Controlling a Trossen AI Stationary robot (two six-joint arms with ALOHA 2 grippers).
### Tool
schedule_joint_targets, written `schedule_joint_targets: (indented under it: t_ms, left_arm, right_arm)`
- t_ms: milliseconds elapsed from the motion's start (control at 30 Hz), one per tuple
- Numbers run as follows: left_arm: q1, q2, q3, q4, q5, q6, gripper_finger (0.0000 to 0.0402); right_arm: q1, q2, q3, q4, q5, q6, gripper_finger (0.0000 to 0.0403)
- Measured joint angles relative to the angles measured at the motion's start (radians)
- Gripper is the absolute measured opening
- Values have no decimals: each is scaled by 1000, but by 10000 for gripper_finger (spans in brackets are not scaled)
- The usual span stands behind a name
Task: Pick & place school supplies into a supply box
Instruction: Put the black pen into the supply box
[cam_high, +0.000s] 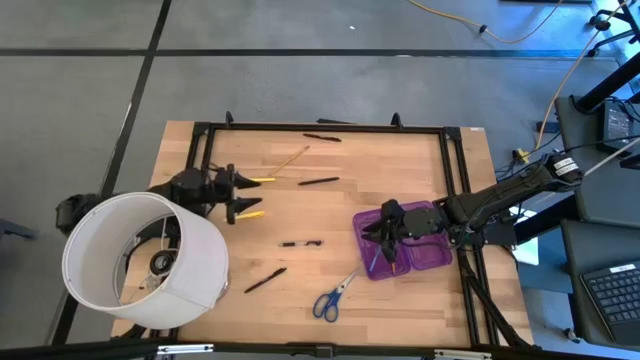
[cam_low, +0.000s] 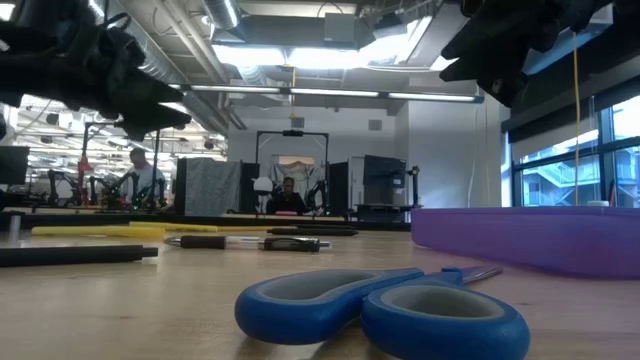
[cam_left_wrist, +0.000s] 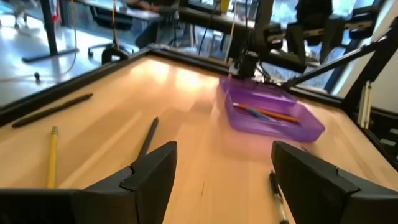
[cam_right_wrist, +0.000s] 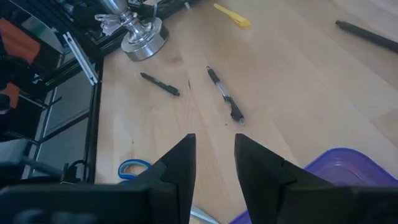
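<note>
**Now: left gripper spread, right above the case**

My left gripper (cam_high: 250, 196) hangs left of centre, fingers wide apart, holding nothing, between two yellow pencils (cam_high: 262, 180). My right gripper (cam_high: 378, 243) hovers over the purple supply box (cam_high: 432, 256) right of centre, its fingers narrowly parted, nothing between them. The scissors (cam_high: 333, 297) lie at lower centre.

i see a light wooden table (cam_high: 300, 215) in a black frame. lying on it: a purple case (cam_high: 403, 240) at the right, blue-handled scissors (cam_high: 332, 297) at the near edge, black pens (cam_high: 300, 243) mid-table, yellow pencils (cam_high: 262, 180) at the left, and a white cylindrical shade (cam_high: 140, 260) over the near-left corner.
</note>
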Motion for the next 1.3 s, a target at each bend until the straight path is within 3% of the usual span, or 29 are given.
schedule_joint_targets:
  t_ms: [333,567,933,1300]
  left_arm:
    - [0,395,198,3,-64,32,255]
    - [-43,689,299,3,-3,70,255]
    - [-220,1075,546,56,23,180,255]
    - [-320,1355,753,-94,-10,190,255]
  right_arm:
    - [-6,0,0,0,3,-211,115]
    - [-47,0,0,-1,4,-377,115]
    - [-100,0,0,-52,4,-381,115]
    - [-103,0,0,-201,4,-351,115]
